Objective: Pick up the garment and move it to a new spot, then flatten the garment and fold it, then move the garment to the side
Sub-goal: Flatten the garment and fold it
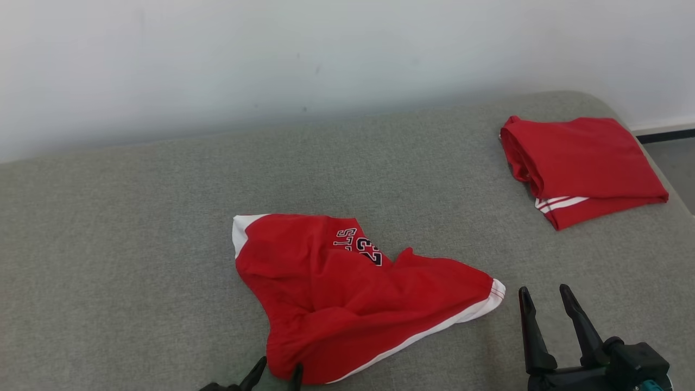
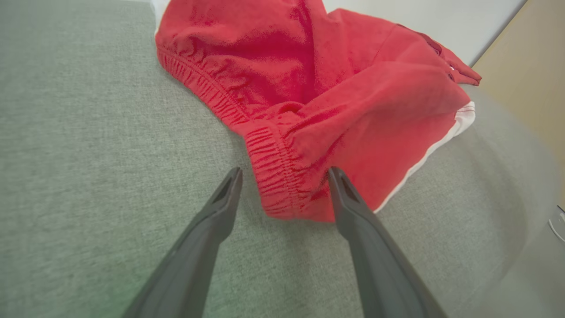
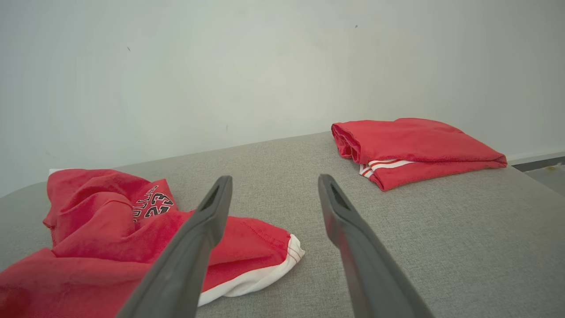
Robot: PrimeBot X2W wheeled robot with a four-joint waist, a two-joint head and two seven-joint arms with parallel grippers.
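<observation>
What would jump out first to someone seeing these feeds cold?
First the crumpled red shorts with white trim and a 23 print, lying mid-way on the grey fabric surface. Next the folded red garment with white stripes, at the far right edge. The open left claw frames the end of the shorts' elastic waistband, and the open right claw sits just right of their white hem.
</observation>
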